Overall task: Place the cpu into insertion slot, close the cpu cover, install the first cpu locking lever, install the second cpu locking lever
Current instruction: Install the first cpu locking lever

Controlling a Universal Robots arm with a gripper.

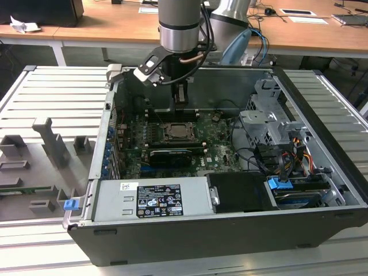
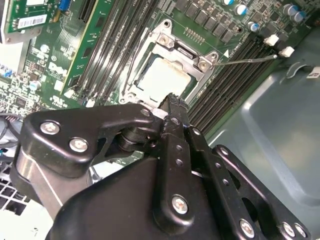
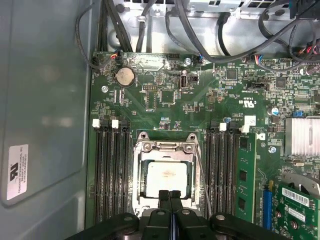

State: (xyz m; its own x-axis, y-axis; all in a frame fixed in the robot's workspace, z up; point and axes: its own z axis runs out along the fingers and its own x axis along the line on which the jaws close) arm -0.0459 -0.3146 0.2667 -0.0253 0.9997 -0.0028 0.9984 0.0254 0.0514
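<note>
Silvery cpu cover (image 3: 165, 148) lay flat over the cpu (image 3: 167, 179), whose pale face showed through the cut-out in both wrist views. First wrist view gave the straight-down look: socket mid-motherboard (image 3: 165, 110), flanked by two banks of black memory slots (image 3: 111, 170), with a coin cell (image 3: 124, 76) near the board edge where the cables (image 3: 200, 30) came in. Second wrist view added a slanted look: a thin lever rod (image 2: 247, 60) ran out from the cover's corner across the slots. Exterior view showed the whole open case (image 1: 230, 86) on a slatted bench (image 1: 57, 86), with the insertion slot (image 1: 180, 133) mid-board, the power supply (image 1: 152, 198) along the case's camera-side edge and the drive cage (image 1: 270, 123) at the exterior view's right. Gripper (image 3: 170, 196) fingers were pressed together and held nothing, tips in the air above the board, clear of the cover. Its black linkage hid part of the cover in both wrist views.
</note>
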